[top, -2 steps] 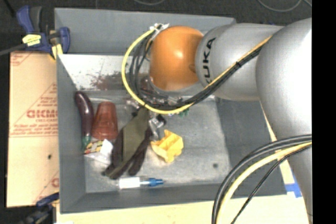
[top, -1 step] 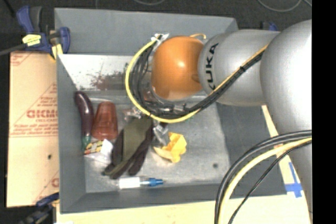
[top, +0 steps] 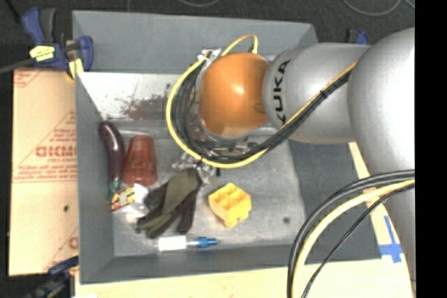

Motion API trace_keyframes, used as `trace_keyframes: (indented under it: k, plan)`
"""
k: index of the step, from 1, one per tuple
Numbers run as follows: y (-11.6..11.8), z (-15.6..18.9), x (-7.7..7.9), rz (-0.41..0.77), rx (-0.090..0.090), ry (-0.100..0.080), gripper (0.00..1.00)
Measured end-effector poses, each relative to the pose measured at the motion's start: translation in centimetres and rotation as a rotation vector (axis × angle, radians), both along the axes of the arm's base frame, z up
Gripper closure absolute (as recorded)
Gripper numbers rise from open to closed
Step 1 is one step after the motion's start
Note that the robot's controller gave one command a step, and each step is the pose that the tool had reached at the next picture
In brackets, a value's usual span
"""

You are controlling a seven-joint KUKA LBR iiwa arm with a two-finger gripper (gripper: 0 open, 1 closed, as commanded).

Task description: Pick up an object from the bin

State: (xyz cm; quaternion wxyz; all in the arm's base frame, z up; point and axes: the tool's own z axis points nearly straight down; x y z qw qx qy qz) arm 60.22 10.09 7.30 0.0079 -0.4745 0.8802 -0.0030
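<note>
My gripper reaches down near the middle of the bin, mostly hidden under the arm's wrist. Its metal tip sits just above the upper edge of a dark olive glove that lies crumpled on the bin floor. A yellow plastic block with square holes lies just right of the glove, below the gripper. To the left, a reddish-brown translucent cup lies on its side.
A dark purple eggplant lies along the left wall beside the cup. A small colourful packet sits below it. A white marker with a blue cap lies along the front wall. The arm covers the bin's right and back.
</note>
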Motion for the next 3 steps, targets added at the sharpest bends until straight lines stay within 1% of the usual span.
trace_keyframes:
  k: [3]
  plan:
    - [-0.03, 0.78, 0.0, -0.003, 0.001, -0.002, 1.0]
